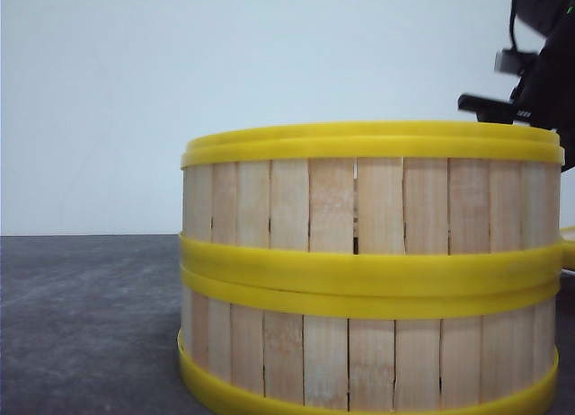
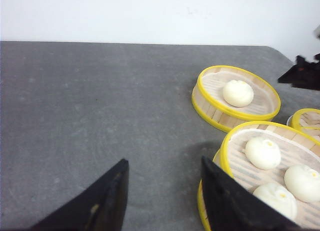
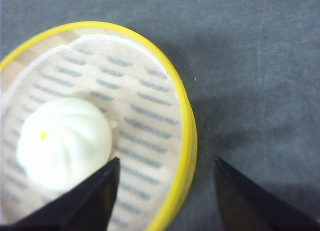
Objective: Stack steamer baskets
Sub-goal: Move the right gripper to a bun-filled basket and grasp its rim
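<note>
Much of the front view is filled by a stack of two baskets [image 1: 368,267] set close to the camera, so the table [image 1: 85,325] behind is hidden and the stack is cut off at the 6 o'clock edge; only a dark part of the right arm [image 1: 530,78] is seen at 2 o'clock. From the left wrist, the stack [image 2: 265,176] is cut off at 4 o'clock with three buns [image 2: 263,152] shown in its top tray; a single basket [image 2: 235,98] holding one bun [image 2: 238,93] lies beyond it, apart; a third basket [image 2: 307,122] is barely seen at 3 o'clock and its contents cannot be made out. Pale slats and glossy yellow rings are seen on every wall. The left gripper [image 2: 162,191] is spread wide over bare table, holding nothing; the right gripper [image 3: 165,183] is likewise spread, its fingers straddling the yellow rim of a one-bun basket [image 3: 150,116]; contact cannot be told.
</note>
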